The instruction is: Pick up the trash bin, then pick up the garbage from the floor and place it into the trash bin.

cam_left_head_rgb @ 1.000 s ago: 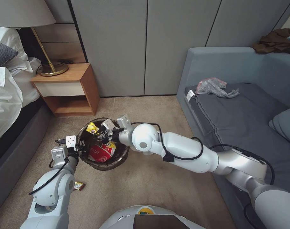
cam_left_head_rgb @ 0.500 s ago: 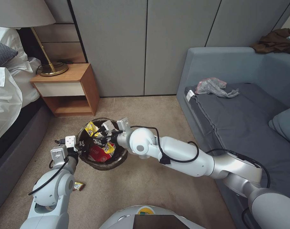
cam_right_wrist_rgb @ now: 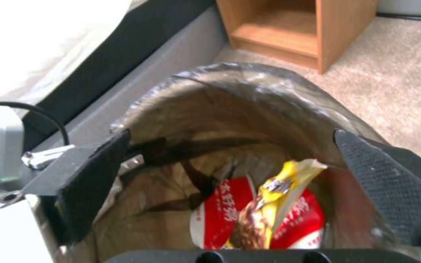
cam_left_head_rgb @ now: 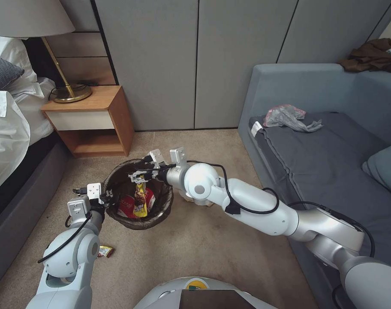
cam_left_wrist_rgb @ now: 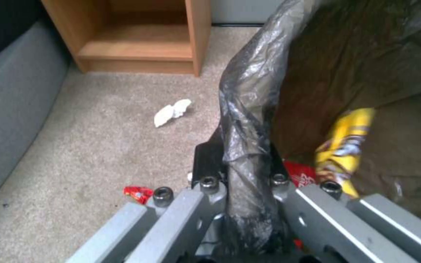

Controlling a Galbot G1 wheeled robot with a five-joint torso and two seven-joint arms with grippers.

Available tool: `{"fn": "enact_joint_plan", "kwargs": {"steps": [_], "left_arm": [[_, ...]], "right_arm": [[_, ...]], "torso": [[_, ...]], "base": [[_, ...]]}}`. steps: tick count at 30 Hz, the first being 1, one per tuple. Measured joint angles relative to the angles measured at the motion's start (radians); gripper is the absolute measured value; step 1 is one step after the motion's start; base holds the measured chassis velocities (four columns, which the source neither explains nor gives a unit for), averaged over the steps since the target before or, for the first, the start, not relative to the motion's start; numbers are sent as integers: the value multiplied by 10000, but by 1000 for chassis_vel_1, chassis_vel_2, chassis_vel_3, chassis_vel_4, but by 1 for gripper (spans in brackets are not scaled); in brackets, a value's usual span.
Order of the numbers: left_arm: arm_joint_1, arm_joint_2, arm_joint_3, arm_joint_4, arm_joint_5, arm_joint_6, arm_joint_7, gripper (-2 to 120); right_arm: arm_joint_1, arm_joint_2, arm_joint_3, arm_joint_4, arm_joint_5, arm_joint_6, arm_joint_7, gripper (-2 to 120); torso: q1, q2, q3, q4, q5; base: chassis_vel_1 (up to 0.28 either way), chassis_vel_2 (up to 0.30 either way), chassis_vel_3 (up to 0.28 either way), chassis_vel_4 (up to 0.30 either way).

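Observation:
The trash bin (cam_left_head_rgb: 159, 213), lined with a dark bag, is held just above the carpet. My left gripper (cam_left_head_rgb: 106, 198) is shut on its near-left rim, and the left wrist view shows the fingers (cam_left_wrist_rgb: 205, 160) clamping the bag-covered rim (cam_left_wrist_rgb: 249, 91). Over the bin's far side, my right gripper (cam_left_head_rgb: 140, 167) hangs open with nothing between its pads (cam_right_wrist_rgb: 381, 171). Below it a yellow wrapper (cam_left_head_rgb: 139, 201) (cam_right_wrist_rgb: 274, 197) stands on end inside the bin, on a red-and-white cup (cam_right_wrist_rgb: 220, 215). More garbage lies on the floor: a small wrapper (cam_left_head_rgb: 105, 251), a white scrap (cam_left_wrist_rgb: 171, 112) and a red wrapper (cam_left_wrist_rgb: 139, 193).
A wooden nightstand (cam_left_head_rgb: 97, 122) with a lamp stands behind the bin, the bed (cam_left_head_rgb: 15, 180) runs along the left, and a grey sofa (cam_left_head_rgb: 324, 163) is on the right. Something tan (cam_left_head_rgb: 200, 201) lies on the carpet under my right forearm.
My right gripper has lifted toward the bin's far rim and opened. The yellow wrapper it carried has dropped into the bin. The left gripper and the bin have barely moved.

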Motion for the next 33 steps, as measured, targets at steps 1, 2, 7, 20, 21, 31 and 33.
{"fn": "enact_joint_plan", "kwargs": {"steps": [1, 2, 7, 20, 21, 31, 33], "left_arm": [[-8, 2, -2, 6, 0, 0, 1, 0], [-8, 2, -2, 6, 0, 0, 1, 0], [-13, 12, -32, 9, -15, 0, 9, 0], [-56, 51, -45, 4, -117, 0, 13, 0], [-56, 51, -45, 4, -117, 0, 13, 0], [16, 26, 41, -155, -208, -1, -150, 0], [40, 37, 39, -175, -214, -2, -163, 0]], "right_arm": [[-51, -58, 39, 27, -1, 1, 7, 100], [-51, -58, 39, 27, -1, 1, 7, 100], [-116, -99, 278, 107, 36, 7, 23, 100], [-945, -3009, 3932, 1661, -2232, 799, -227, 100], [-945, -3009, 3932, 1661, -2232, 799, -227, 100], [-7729, -2673, 10184, 2986, -6478, 1860, -1482, 100], [-8489, -2281, 10535, 2901, -7445, 2190, -1851, 100]], "torso": [[0, 0, 0, 0, 0], [0, 0, 0, 0, 0], [0, 0, 0, 3, 0], [0, 0, 0, -1, 4], [0, 0, 0, -1, 4], [-1, 1, -2, -6, 3], [-1, 1, -1, -4, -5]], "base": [[0, 0, 0, 0], [0, 0, 0, 0], [0, 0, 0, 0], [0, 0, 0, 0], [0, 0, 0, 0], [0, 0, 0, 0], [0, 0, 0, 0]]}}
